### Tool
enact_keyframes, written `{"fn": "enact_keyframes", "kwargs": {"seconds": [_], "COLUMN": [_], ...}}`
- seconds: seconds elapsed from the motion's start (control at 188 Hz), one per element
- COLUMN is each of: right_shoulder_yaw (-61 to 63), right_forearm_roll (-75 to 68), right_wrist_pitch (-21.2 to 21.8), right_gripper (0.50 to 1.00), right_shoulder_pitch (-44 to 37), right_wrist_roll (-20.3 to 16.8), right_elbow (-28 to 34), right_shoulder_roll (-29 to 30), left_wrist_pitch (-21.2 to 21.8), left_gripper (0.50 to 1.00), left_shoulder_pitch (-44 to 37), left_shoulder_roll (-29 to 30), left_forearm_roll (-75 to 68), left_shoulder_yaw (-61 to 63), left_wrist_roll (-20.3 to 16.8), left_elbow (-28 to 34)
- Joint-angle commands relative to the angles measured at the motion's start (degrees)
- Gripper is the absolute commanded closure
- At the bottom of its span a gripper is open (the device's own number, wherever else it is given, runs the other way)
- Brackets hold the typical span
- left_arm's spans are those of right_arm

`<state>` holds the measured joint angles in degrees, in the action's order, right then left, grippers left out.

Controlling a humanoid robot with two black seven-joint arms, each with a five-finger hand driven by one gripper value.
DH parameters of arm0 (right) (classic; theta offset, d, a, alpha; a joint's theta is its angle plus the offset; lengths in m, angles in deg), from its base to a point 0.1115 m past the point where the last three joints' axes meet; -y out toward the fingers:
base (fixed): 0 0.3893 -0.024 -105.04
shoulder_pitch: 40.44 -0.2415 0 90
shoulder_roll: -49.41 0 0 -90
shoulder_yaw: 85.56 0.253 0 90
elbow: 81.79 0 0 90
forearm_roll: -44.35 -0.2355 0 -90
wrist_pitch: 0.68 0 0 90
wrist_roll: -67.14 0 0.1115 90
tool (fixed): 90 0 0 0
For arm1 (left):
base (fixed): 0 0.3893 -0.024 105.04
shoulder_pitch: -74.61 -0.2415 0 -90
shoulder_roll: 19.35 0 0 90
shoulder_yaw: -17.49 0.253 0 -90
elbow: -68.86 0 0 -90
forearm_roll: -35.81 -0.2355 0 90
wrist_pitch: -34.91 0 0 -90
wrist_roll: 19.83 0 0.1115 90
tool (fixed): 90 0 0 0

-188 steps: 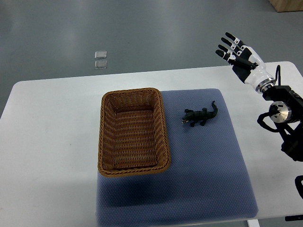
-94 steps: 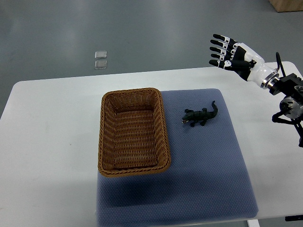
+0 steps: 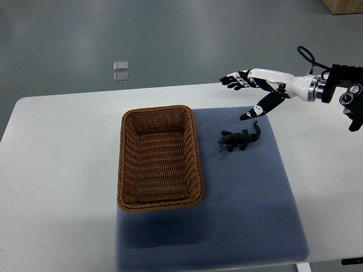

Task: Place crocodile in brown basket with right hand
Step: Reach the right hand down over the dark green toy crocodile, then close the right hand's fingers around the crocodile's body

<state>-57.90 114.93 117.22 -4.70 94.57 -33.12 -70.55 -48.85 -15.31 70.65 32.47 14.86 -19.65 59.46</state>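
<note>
While my arm comes in from the right edge, my right hand (image 3: 265,85) hangs right of the brown wicker basket (image 3: 160,110), out past its far right corner. Fingers (image 3: 233,80) are spread wide and stretched flat toward the basket side, holding nothing. Thumb is angled down toward the toy crocodile (image 3: 240,139). Its tip shows just beside the tail tip, with a small gap between them in this view. Height above the toy: can't tell.

Crocodile: dark green, belly down on the blue mat (image 3: 249,209), just right of the basket, level with its far half, clear of the rim. Snout points toward the basket and slightly toward me. Tail curves away from the basket.

Basket: rectangular, upright, long side running away from me, woven bottom fully showing. It sits at the mat's left edge, and the mat lies on the white tabletop (image 3: 62,170).

Black cable (image 3: 307,55) loops off my wrist, well right of the basket. Beyond the basket, off the tabletop, two small clear squares (image 3: 120,72) lie on the grey floor (image 3: 187,34).
</note>
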Motion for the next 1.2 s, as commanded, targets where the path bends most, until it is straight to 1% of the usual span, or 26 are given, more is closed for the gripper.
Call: {"fn": "enact_keyframes", "kwargs": {"seconds": [0.0, 0.149, 0.357, 0.512, 0.635, 0.885, 1.195], "right_shoulder_yaw": [-5.4, -10.5, -16.2, -21.5, -23.5, -25.0, -30.8], "right_forearm_roll": [5.4, 12.4, 13.8, 14.1, 14.9, 22.5, 27.2], "right_wrist_pitch": [-3.2, -8.1, -11.2, -15.5, -17.1, -20.3, -26.7], "right_gripper": [0.572, 0.572, 0.572, 0.572, 0.572, 0.574, 0.574], "right_shoulder_pitch": [-2.0, -3.1, -5.0, -6.6, -7.1, -7.3, -8.1], "right_wrist_roll": [1.8, 3.2, 3.3, 3.3, 3.3, 4.0, 4.3], "right_elbow": [1.4, 2.3, 2.7, 2.4, 2.0, 0.8, 0.1], "right_shoulder_roll": [-0.7, -0.2, 0.8, 2.2, 3.1, 3.9, 3.9], "left_wrist_pitch": [0.0, 0.0, 0.0, 0.0, 0.0, 0.0, 0.0], "left_gripper": [0.500, 0.500, 0.500, 0.500, 0.500, 0.500, 0.500], "left_shoulder_pitch": [0.0, 0.0, 0.0, 0.0, 0.0, 0.0, 0.0], "left_shoulder_roll": [0.0, 0.0, 0.0, 0.0, 0.0, 0.0, 0.0], "left_forearm_roll": [0.0, 0.0, 0.0, 0.0, 0.0, 0.0, 0.0], "left_shoulder_yaw": [0.0, 0.0, 0.0, 0.0, 0.0, 0.0, 0.0], "left_wrist_roll": [0.0, 0.0, 0.0, 0.0, 0.0, 0.0, 0.0], "left_elbow": [0.0, 0.0, 0.0, 0.0, 0.0, 0.0, 0.0]}}
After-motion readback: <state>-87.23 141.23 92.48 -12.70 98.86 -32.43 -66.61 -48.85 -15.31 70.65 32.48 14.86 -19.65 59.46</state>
